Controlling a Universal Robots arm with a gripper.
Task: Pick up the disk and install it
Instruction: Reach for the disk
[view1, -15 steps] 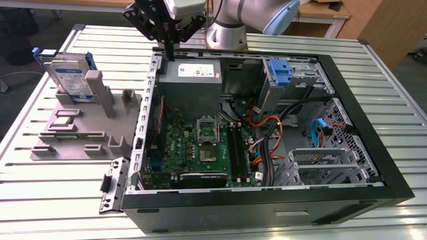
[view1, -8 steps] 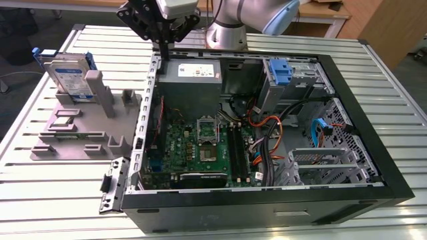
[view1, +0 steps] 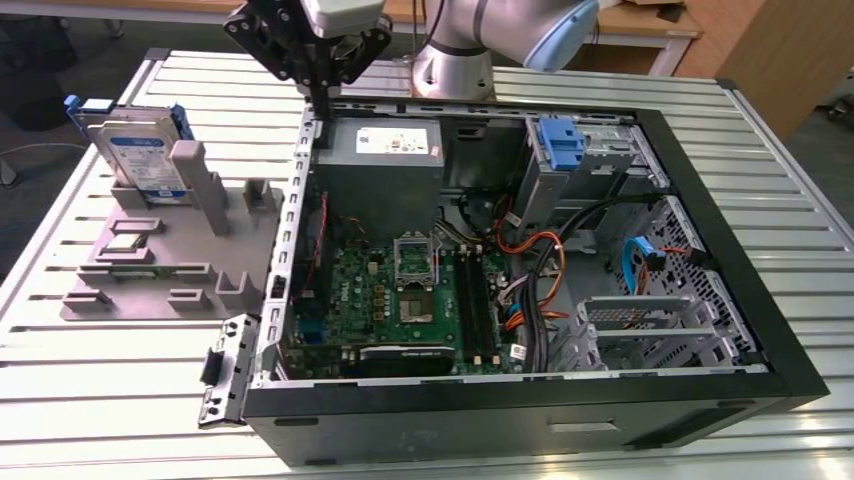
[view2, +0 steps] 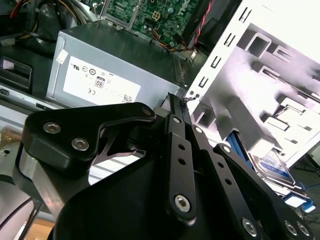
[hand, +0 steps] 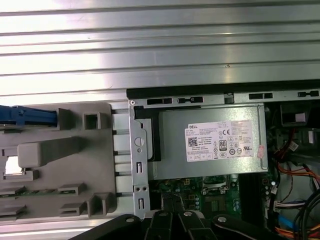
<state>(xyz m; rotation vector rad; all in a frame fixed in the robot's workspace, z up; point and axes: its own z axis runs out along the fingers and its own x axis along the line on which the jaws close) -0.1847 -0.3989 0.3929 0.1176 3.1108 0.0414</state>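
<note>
The ribbed aluminium worktop (view1: 120, 360) carries an open black computer case (view1: 534, 430), with bare slats along the exterior view's right edge of the case. Beside the case, toward the exterior view's left, a grey moulded fixture (view1: 147, 270) holds the silver disk with blue bracket (view1: 140, 150) upright at its far end. The black gripper (view1: 324, 112) hangs at the case rim beside the grey power-supply box (view1: 380, 160). Its jaws are closed and empty, well apart from the disk.

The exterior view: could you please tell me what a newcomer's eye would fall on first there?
The open computer case dominates the slatted table, its green motherboard and tangled cables laid bare. At the exterior view's left, the disk stands on edge in a grey fixture, untouched. The gripper, shut and empty, hangs over the case's corner by the grey power supply.
</note>
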